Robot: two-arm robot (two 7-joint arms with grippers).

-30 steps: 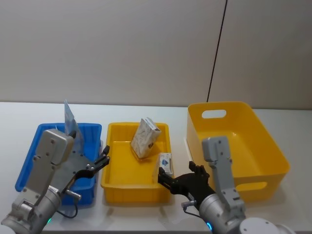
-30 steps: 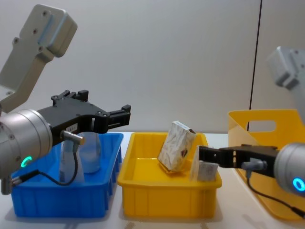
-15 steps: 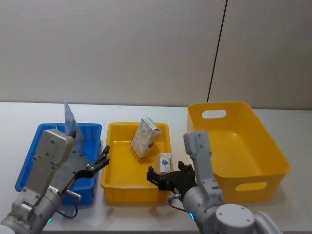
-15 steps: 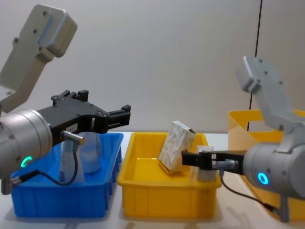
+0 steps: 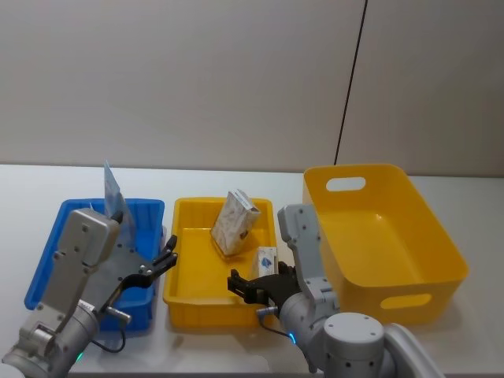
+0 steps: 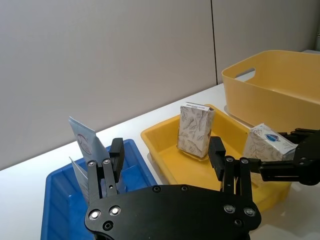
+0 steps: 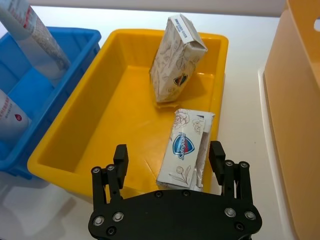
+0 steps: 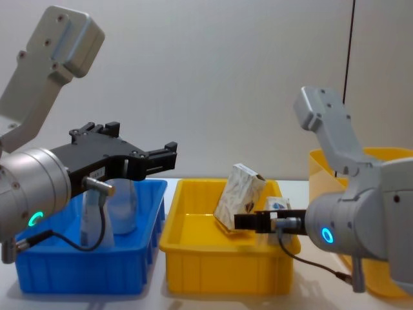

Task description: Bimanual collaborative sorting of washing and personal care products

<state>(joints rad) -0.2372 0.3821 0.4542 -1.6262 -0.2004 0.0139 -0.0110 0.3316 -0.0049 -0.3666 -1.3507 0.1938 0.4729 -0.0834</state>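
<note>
A small white box with a blue mark lies in the right front of the yellow tray. A grey-white patterned carton leans upright at the tray's back. My right gripper hangs open over the tray's front rim, and the box sits between its spread fingers. Pale-blue squeeze tubes stand in the blue bin; one tube bears a red circle. My left gripper is open above that bin's right edge, holding nothing.
A large deep yellow bin with handle cut-outs stands to the right of the tray, close to my right arm. All three containers sit in a row on a white table against a grey wall.
My right arm has swung left from beside the large yellow bin to the front of the yellow tray, bringing its open gripper up to the small white box. The left arm is still.
</note>
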